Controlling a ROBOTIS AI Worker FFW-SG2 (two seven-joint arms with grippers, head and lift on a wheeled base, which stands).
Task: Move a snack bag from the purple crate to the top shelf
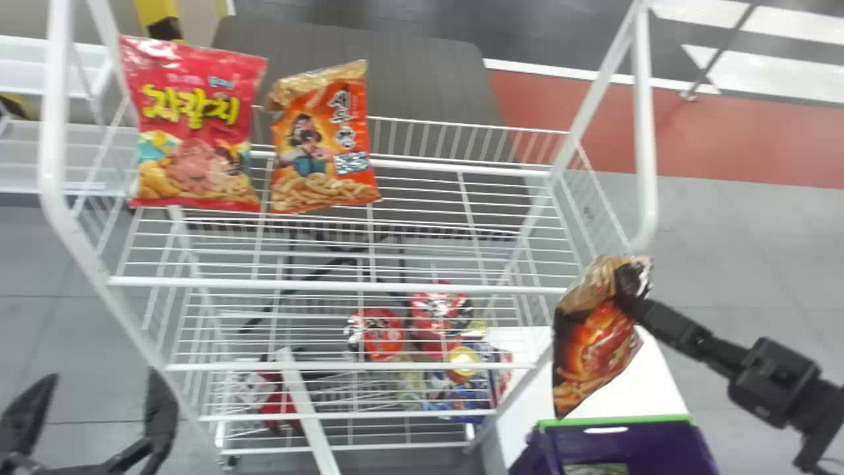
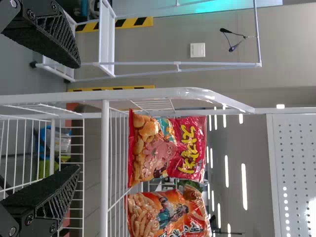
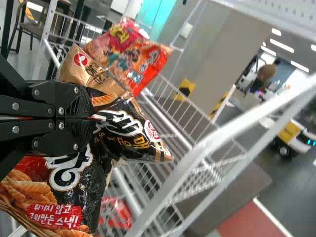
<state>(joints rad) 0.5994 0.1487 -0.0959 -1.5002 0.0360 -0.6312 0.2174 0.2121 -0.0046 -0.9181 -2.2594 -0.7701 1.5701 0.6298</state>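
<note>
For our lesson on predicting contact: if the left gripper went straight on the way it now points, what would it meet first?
Probably the rack's white left front post, which stands ahead of the open left gripper; the distance between them is unclear.

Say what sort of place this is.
Probably a mock shop or robot test area: a white wire shelf rack displays a red snack bag and an orange snack bag, with a purple plastic crate beside it.

A crumpled black-and-brown snack bag [image 1: 597, 349] hangs tilted at lower right, above the green-rimmed purple crate [image 1: 666, 448]. The white wire top shelf [image 1: 330, 285] crosses mid-frame.
</note>
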